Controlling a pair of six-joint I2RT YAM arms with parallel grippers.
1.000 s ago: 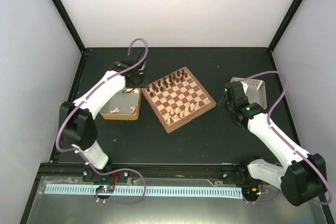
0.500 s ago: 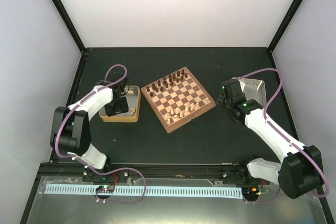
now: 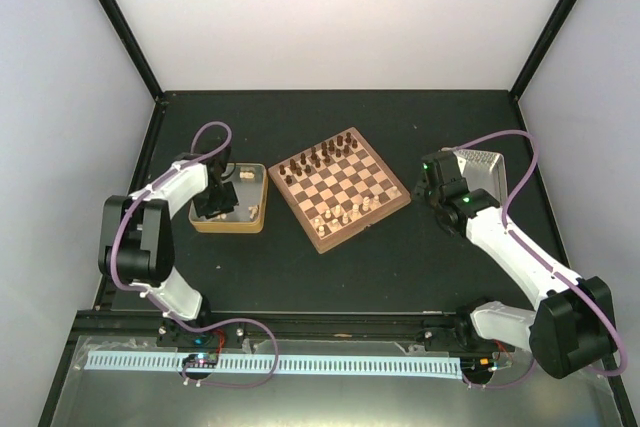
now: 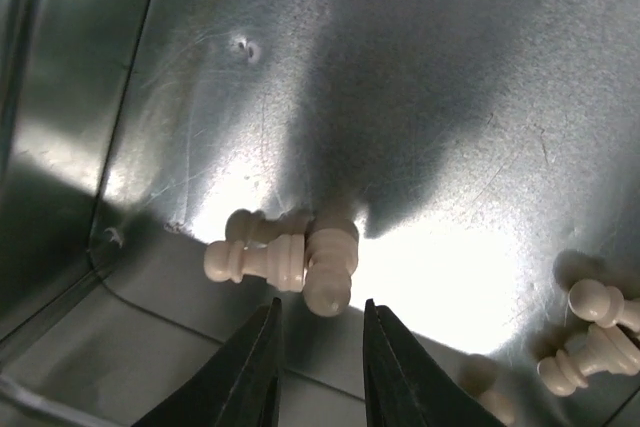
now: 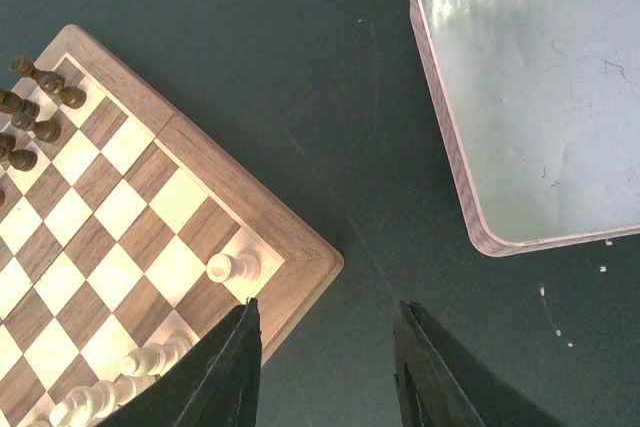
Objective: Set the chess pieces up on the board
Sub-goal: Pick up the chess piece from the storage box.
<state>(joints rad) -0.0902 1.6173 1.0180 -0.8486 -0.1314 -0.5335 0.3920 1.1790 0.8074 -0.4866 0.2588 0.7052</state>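
The board [image 3: 322,244] lies turned like a diamond mid-table. Dark chess pieces [image 3: 315,159] fill its far-left rows, and cream chess pieces [image 3: 350,212] stand along its near-right side. My left gripper [image 3: 218,203] is down inside the tan tray [image 3: 228,226]. In the left wrist view its jaws [image 4: 320,322] stand a narrow gap apart, touching nothing. Two cream pieces lie on their sides just ahead, one pawn [image 4: 330,267] pointing its head at the gap and another [image 4: 258,259] beside it. My right gripper [image 5: 328,312] is open over bare table beside the board's right corner [image 5: 300,247], near a cream piece [image 5: 232,267].
More cream pieces [image 4: 595,332] lie at the right of the tray floor, whose wall [image 4: 60,127] rises at the left. A silver metal tray [image 3: 487,169] sits behind my right arm, and its rim [image 5: 445,147] shows in the right wrist view.
My left arm has swung from the board's far-left corner down into the tan tray, and its jaws have narrowed. The right arm shifted slightly, then held still.
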